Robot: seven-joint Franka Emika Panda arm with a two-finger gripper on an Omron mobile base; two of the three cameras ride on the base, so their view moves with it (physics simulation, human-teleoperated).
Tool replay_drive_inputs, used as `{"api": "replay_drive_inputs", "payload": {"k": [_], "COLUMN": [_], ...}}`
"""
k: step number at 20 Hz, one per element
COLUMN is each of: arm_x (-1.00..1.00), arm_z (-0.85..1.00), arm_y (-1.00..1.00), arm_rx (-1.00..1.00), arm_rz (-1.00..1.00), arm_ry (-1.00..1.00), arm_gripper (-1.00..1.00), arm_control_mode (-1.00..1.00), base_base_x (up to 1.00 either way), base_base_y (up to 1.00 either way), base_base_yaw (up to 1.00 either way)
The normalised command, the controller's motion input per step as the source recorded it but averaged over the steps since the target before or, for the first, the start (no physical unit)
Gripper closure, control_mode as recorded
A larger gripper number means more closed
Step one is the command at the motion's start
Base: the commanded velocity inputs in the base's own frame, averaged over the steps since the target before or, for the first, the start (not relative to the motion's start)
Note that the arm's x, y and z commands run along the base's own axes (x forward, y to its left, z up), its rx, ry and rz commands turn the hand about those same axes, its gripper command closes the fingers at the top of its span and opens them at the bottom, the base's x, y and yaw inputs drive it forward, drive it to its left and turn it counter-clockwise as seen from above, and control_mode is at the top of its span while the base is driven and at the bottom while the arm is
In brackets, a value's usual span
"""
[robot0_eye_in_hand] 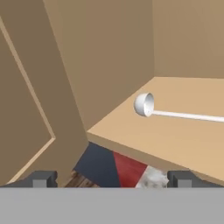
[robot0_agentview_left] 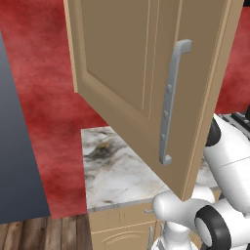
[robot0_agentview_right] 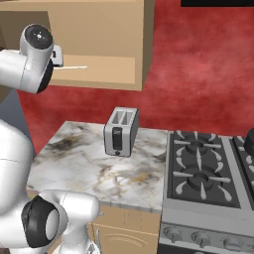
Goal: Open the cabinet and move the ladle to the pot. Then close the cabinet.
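The cabinet (robot0_agentview_left: 132, 63) stands open, its recessed-panel door swung out toward the robot, and the long silver bar handle (robot0_agentview_left: 171, 102) runs down the door's face in the left base view. In the hand view the gripper (robot0_eye_in_hand: 112, 178) is held just outside the cabinet's front edge, its two dark fingertips (robot0_eye_in_hand: 41, 178) set far apart near the two lower corners, with nothing between them: the jaws are wide and empty.

Ahead of the gripper and a little to its right, the ladle (robot0_eye_in_hand: 151, 107) lies on the cabinet's tan shelf (robot0_eye_in_hand: 183, 135). Its white bowl is nearer the back corner of the cabinet, and its thin white handle runs out along the shelf to the right. The ladle is well clear of the fingertips. The inside of the open door rises to the gripper's left.

In the right base view the ladle's handle (robot0_agentview_right: 69, 67) shows as a thin pale line inside the cabinet, just beside the arm's wrist. Below and right of the gripper, a silver two-slot toaster (robot0_agentview_right: 120, 131) stands on the marble counter (robot0_agentview_right: 79, 163), with the stove (robot0_agentview_right: 198, 168) beside it. At the far right edge, a dark shape (robot0_agentview_right: 250, 139) beyond the stove may be the pot, though too little of it shows to be sure.
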Motion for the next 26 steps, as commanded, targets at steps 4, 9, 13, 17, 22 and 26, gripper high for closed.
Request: {"api": "replay_drive_inputs", "payload": {"k": [4, 9, 13, 17, 22, 26], "arm_x": [0.18, 0.28, 0.31, 0.24, 0.29, 0.34], "arm_z": [-0.08, -0.08, -0.09, -0.05, -0.06, -0.07], "arm_y": [0.08, 0.19, 0.16, 0.11, 0.09, 0.04], "arm_rx": [0.0, 0.0, 0.0, 0.0, 0.0, 0.0], "arm_rz": [0.0, 0.0, 0.0, 0.0, 0.0, -0.01], "arm_ry": [0.0, 0.0, 0.0, 0.0, 0.0, 0.0], "arm_gripper": [-1.0, -1.0, -1.0, -1.0, -1.0, -1.0], "arm_control_mode": [-1.0, -1.0, -1.0, -1.0, -1.0, -1.0], "base_base_x": [0.0, 0.0, 0.0, 0.0, 0.0, 0.0], "base_base_y": [0.0, 0.0, 0.0, 0.0, 0.0, 0.0], "base_base_yaw": [0.0, 0.0, 0.0, 0.0, 0.0, 0.0]}}
